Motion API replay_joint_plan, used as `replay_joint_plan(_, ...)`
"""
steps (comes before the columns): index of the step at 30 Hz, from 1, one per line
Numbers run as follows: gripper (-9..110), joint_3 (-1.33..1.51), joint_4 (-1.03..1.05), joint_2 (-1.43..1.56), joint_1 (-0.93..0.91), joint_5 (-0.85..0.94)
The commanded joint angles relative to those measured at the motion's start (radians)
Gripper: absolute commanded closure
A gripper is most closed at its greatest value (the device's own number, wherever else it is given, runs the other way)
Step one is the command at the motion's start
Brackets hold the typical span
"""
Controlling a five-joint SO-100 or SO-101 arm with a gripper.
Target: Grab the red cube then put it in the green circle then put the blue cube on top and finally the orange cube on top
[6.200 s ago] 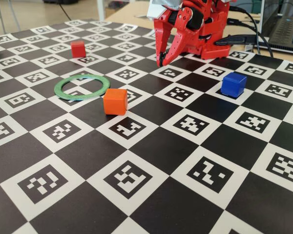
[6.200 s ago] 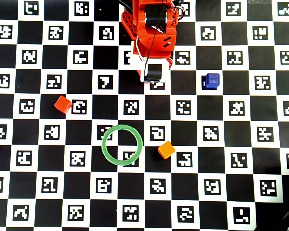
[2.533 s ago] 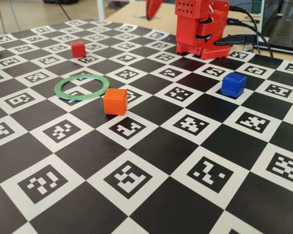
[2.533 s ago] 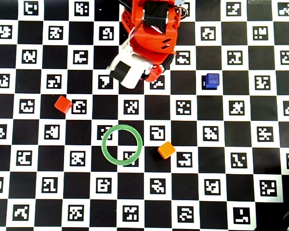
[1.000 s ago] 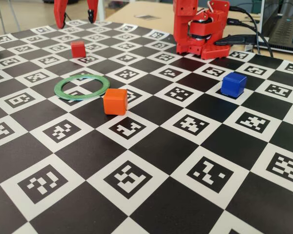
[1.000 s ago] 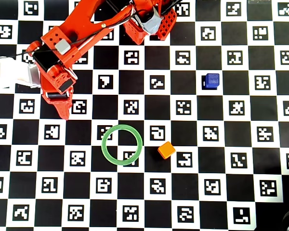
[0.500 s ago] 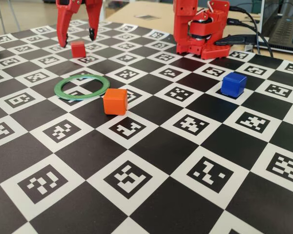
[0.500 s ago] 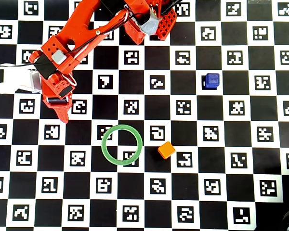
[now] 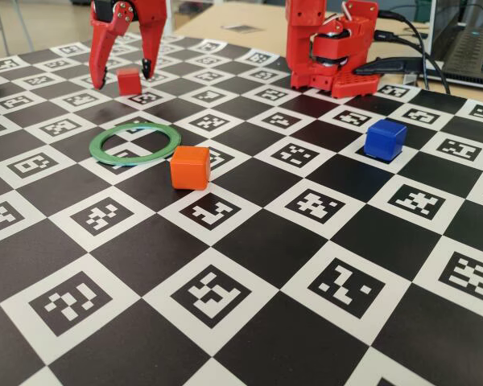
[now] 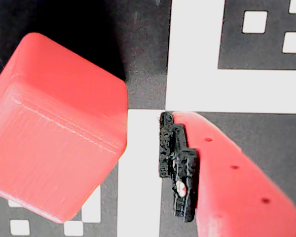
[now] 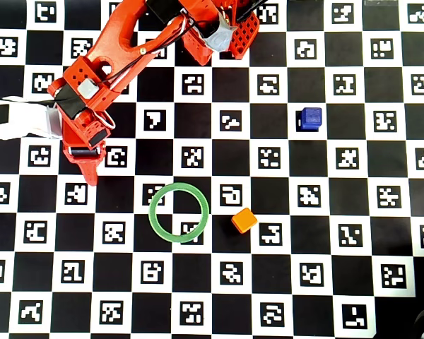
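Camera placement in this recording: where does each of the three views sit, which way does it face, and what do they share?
Fixed view: low at the board's near edge, facing the red arm's base; open gripper straddles the small deep-red cube.
Wrist view: on the gripper, looking down; the red cube and one finger show.
Overhead view: straight down; arm, thin green ring, bright-orange cube, royal-blue cube.
Fixed and overhead views share ring, orange and blue cubes.

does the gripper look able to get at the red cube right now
Probably yes. In the fixed view the gripper hangs open with the red cube between its jaws, nothing else near; the green circle and orange cube lie well clear.
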State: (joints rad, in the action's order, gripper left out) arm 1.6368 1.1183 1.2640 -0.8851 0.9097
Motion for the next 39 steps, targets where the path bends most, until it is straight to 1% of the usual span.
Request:
replay_joint_plan(1,57,-0.008,-0.015,0.023,0.000,0.002)
replay_joint_plan(7,57,0.006,-0.018,0.023,0.012,-0.049)
replay_joint_plan(23,58,0.009,-0.044,0.038,0.032,-0.393)
replay_joint_plan(39,59,0.012,-0.055,0.052,0.041,-0.575)
